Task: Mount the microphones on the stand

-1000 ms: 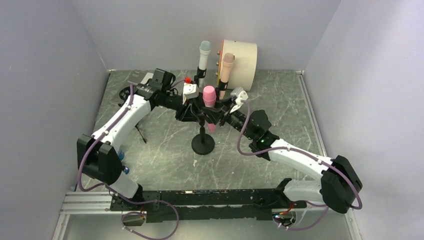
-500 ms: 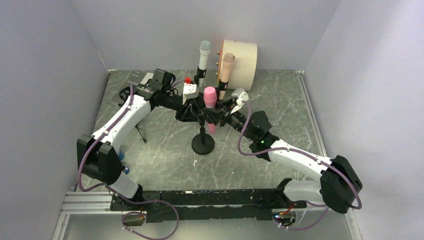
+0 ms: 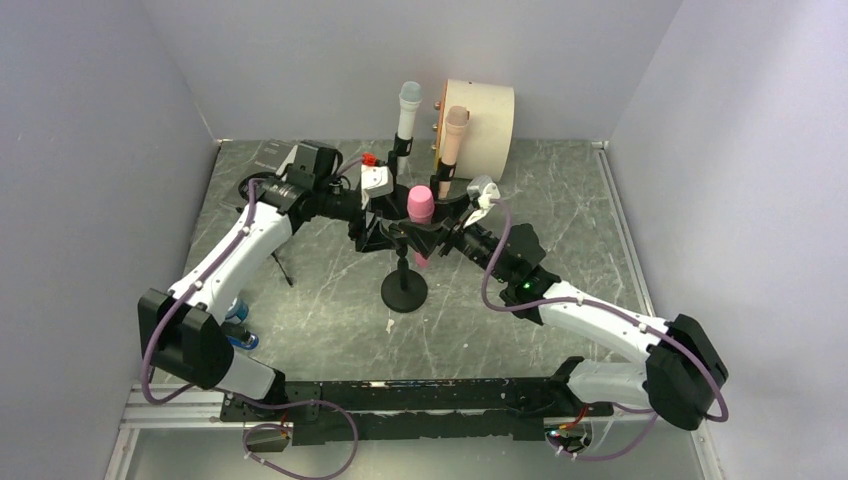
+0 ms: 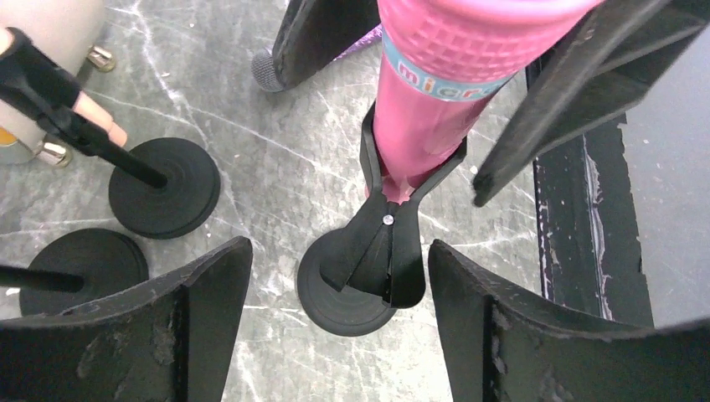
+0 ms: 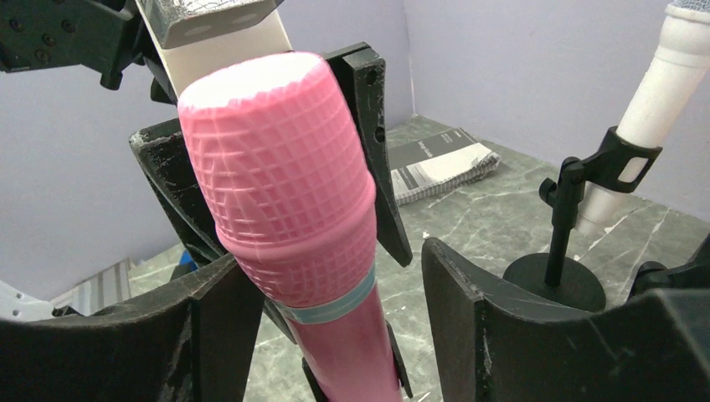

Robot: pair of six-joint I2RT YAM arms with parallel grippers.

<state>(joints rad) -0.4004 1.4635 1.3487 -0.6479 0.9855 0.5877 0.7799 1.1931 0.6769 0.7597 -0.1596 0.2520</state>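
The pink microphone (image 3: pixel 420 204) stands upright in the clip (image 4: pixel 392 243) of the front stand (image 3: pixel 404 291). My left gripper (image 3: pixel 386 228) is open, with its fingers on either side of the clip and stand base (image 4: pixel 335 293) and apart from both. My right gripper (image 5: pixel 331 251) is open around the pink microphone (image 5: pixel 289 209), with a gap on one side. The white microphone (image 3: pixel 408 108) and the peach microphone (image 3: pixel 452 135) sit in stands behind. The purple microphone's mesh head (image 4: pixel 268 72) lies on the table, mostly hidden.
A cream cylinder (image 3: pixel 482 114) stands at the back behind the peach microphone. Two other stand bases (image 4: pixel 165 186) are close to the front stand. A folded booklet (image 5: pixel 435 166) lies at the back left. A blue object (image 3: pixel 238 320) sits by the left arm's base.
Both grippers have opened and let go at the pink microphone and its clip. The left arm's elbow has shifted a little to the left. The microphone stays in the clip.
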